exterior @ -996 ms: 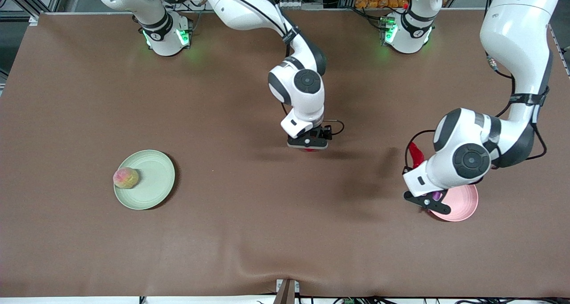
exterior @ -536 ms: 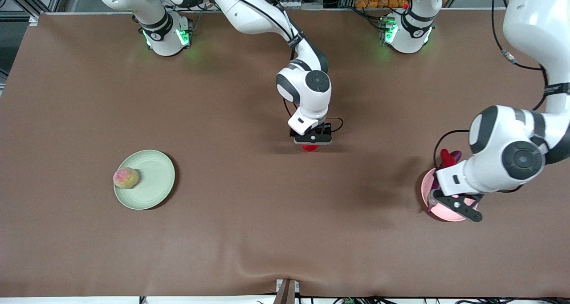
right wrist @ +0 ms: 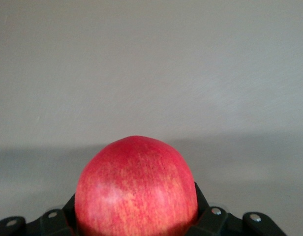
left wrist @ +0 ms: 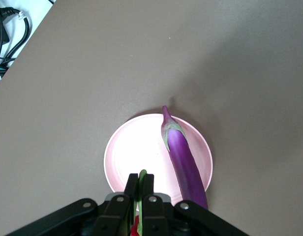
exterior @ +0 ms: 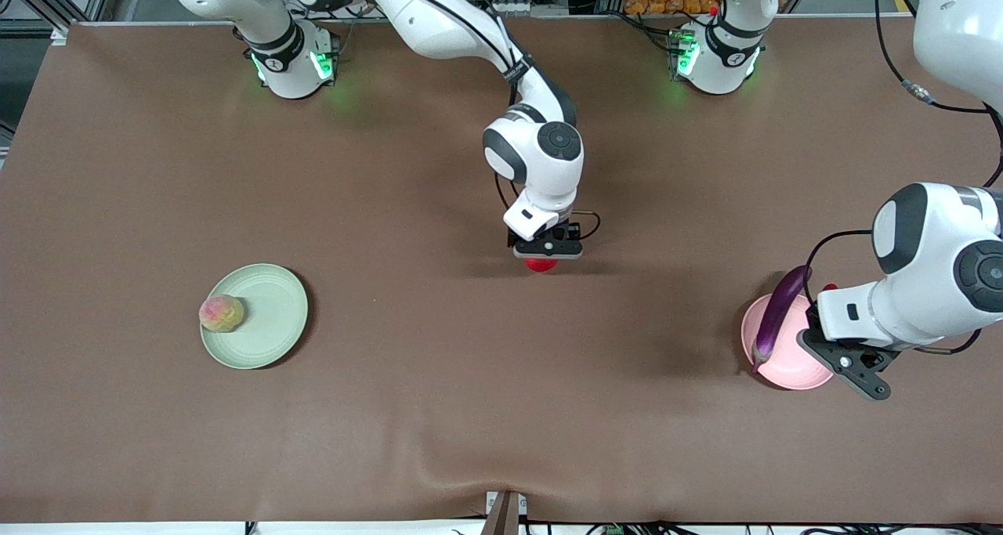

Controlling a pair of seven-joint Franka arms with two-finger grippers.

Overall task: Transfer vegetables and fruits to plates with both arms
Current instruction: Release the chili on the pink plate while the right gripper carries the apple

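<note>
Purple eggplant lies across my pink plate — left gripper pinches the chili; right gripper hugs the red fruit, frame center.

Left claw clamped on chili pepper over pink plate; eggplant lying across plate rim.

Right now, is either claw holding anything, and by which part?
The left claw grips the chili near its green stem over the pink plate. The right claw is shut round the red fruit, gripping its sides.
</note>
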